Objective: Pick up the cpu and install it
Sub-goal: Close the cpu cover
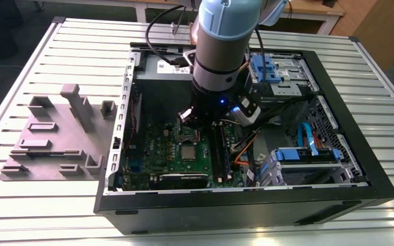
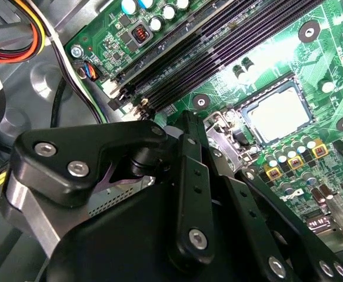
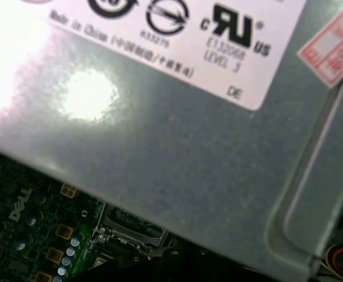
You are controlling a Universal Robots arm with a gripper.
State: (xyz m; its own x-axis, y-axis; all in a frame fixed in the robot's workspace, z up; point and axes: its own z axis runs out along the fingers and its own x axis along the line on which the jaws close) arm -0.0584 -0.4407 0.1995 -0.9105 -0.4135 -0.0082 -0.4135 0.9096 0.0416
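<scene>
The cpu (image 2: 280,111) lies flat in its socket on the green motherboard (image 2: 336,53), beside the long black memory slots (image 2: 218,41). The black pincer (image 2: 195,153) hangs just beside it, shut and holding nothing. In the first wrist view, a grey metal box (image 3: 159,158) bears a white label (image 3: 177,35) of certification marks and a red-edged sticker (image 3: 333,47). The open case (image 1: 252,205) stands on the slatted surface (image 1: 46,51).

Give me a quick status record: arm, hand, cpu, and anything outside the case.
arm: reaching down into the open computer case
hand: low over the motherboard, close to the cpu
cpu: lying flat in its socket beside the memory slots, nothing touching it
outside case: grey fixture block on the slatted table, at the exterior view's left
</scene>
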